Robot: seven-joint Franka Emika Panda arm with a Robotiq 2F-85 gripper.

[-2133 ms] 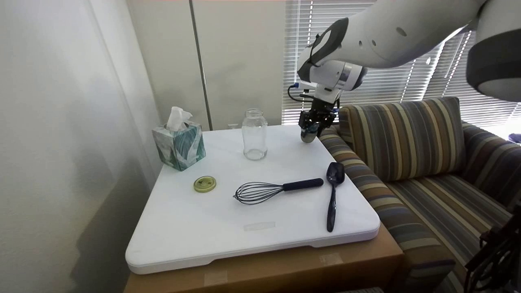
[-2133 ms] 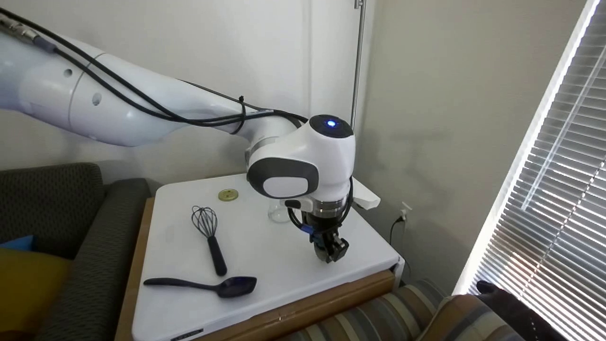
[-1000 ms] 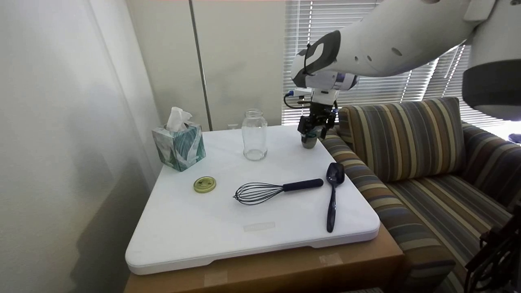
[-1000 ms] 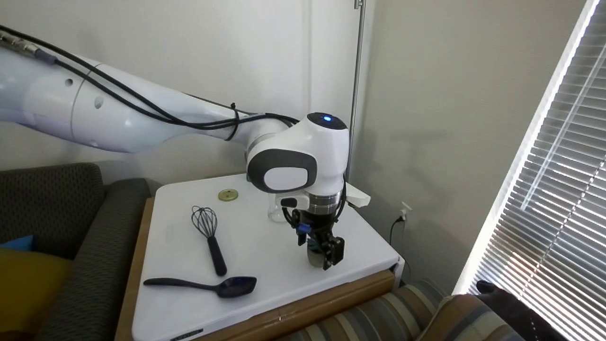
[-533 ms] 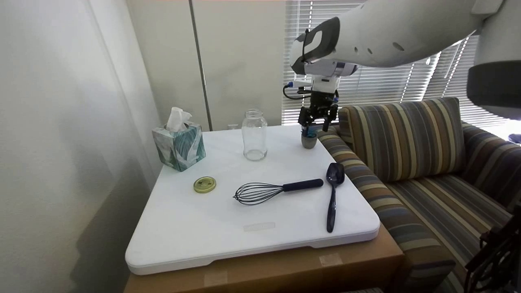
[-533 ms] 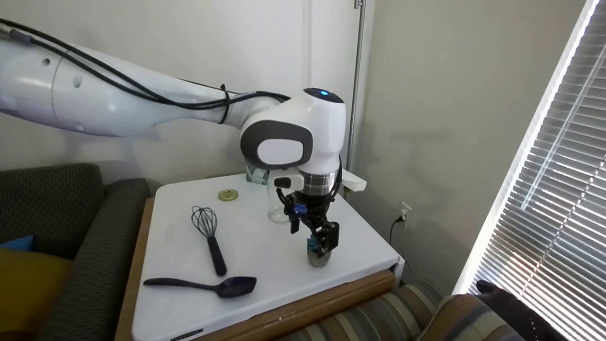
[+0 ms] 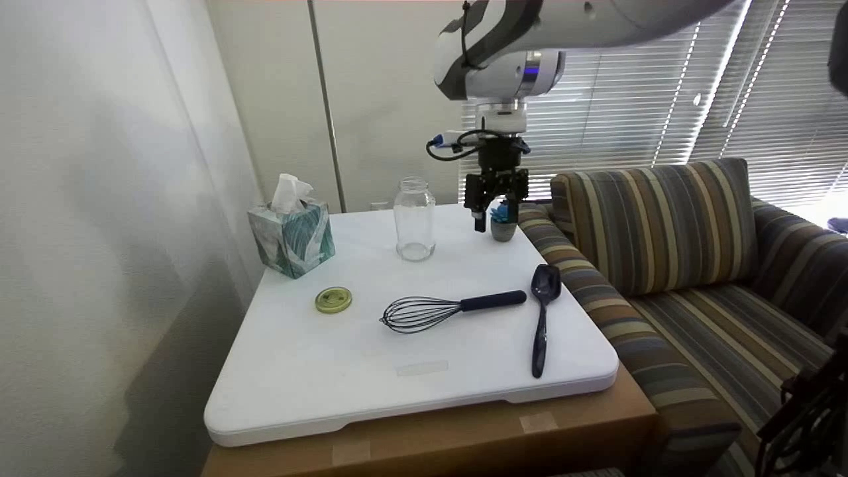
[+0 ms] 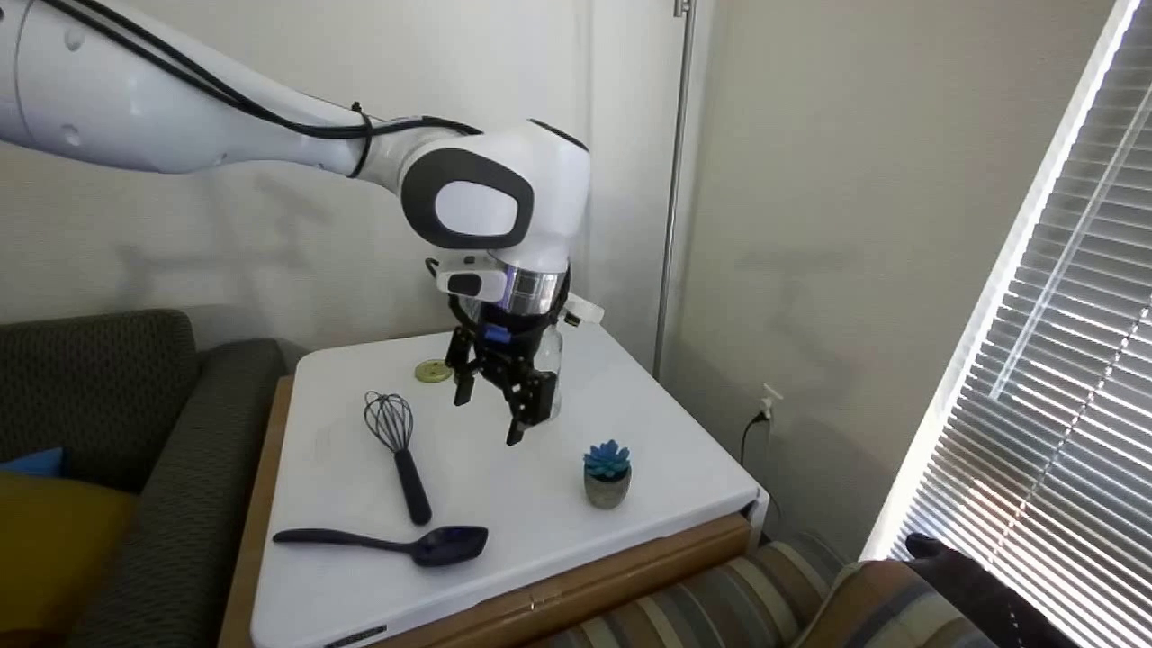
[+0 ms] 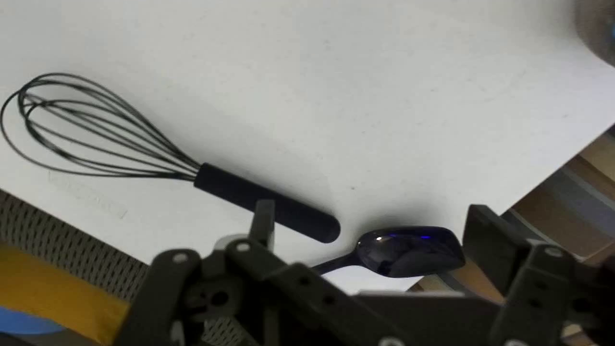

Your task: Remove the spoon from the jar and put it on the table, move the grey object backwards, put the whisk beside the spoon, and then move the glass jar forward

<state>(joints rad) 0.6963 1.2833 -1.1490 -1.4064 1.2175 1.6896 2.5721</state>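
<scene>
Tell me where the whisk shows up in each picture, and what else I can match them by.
In an exterior view: the whisk lies just below the middle, wires pointing left.
In an exterior view: the whisk lies left of the middle, wires pointing up.
In the wrist view: the whisk runs from near the left edge past the middle.
Shared landmark: the spoon, its head near the handle's end.

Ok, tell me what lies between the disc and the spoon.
The whisk lies between the disc and the spoon, as both exterior views show.
</scene>
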